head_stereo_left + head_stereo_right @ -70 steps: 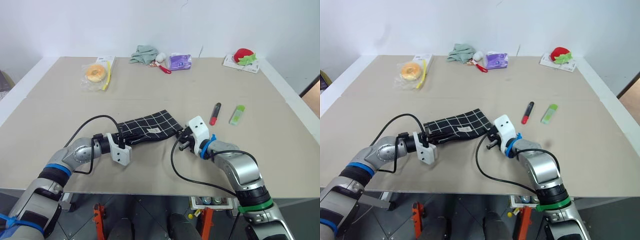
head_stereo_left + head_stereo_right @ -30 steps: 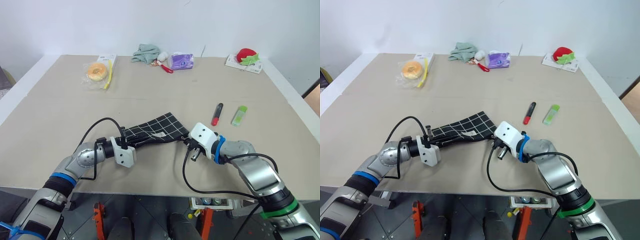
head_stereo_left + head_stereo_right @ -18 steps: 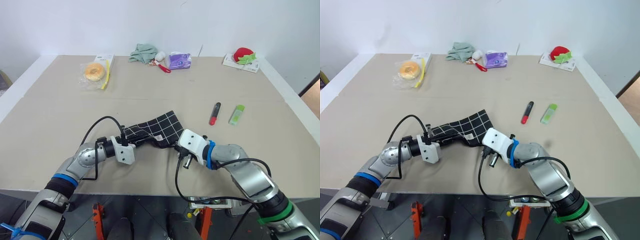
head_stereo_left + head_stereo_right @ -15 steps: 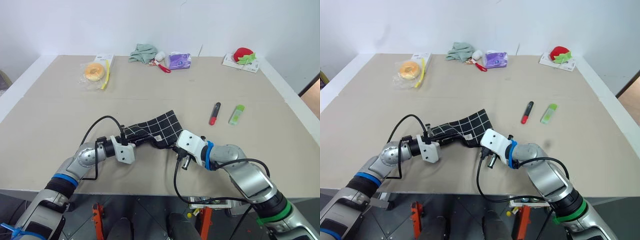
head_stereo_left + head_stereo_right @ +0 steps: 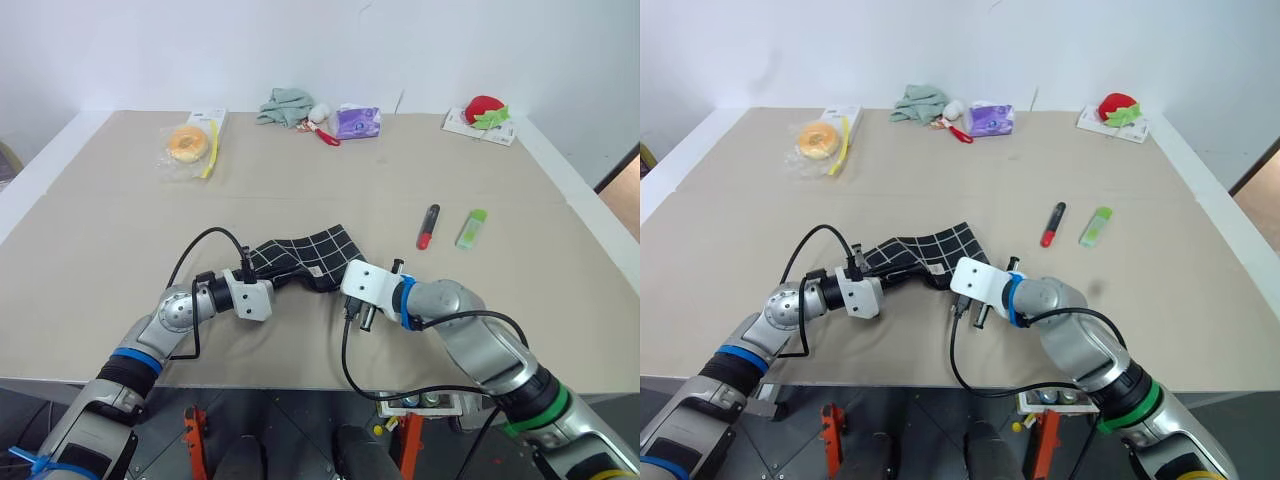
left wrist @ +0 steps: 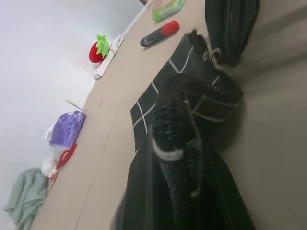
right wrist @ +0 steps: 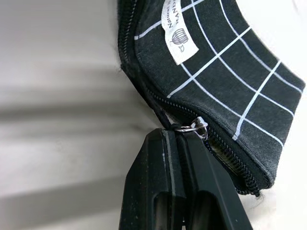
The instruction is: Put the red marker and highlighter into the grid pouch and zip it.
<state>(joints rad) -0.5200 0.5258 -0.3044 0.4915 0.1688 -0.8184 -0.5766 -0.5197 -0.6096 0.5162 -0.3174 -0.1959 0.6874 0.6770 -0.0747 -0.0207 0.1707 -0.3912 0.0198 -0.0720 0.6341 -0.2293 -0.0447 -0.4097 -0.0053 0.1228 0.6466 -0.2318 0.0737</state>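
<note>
The grid pouch (image 5: 305,257), black with white lines and a small white label, lies bunched near the table's front edge. My left gripper (image 5: 262,277) is shut on the pouch's left end; in the left wrist view the fabric (image 6: 192,96) buckles just beyond its fingers. My right gripper (image 7: 178,140) is shut on the zipper pull, right by its silver ring (image 7: 192,127), at the pouch's near edge. The red marker (image 5: 428,226) and the light-green highlighter (image 5: 471,229) lie side by side on the table, to the right of the pouch and apart from it.
Along the table's far edge lie a bagged doughnut (image 5: 189,146), a green cloth (image 5: 285,105), a red-and-white utensil (image 5: 326,132), a purple packet (image 5: 358,122) and a strawberry toy (image 5: 487,111). The table's front edge (image 5: 300,385) runs just below both arms.
My right gripper has slid left along the pouch's near edge with the zipper pull. The pouch has shortened and bunched up. My left gripper has stayed at the left end.
</note>
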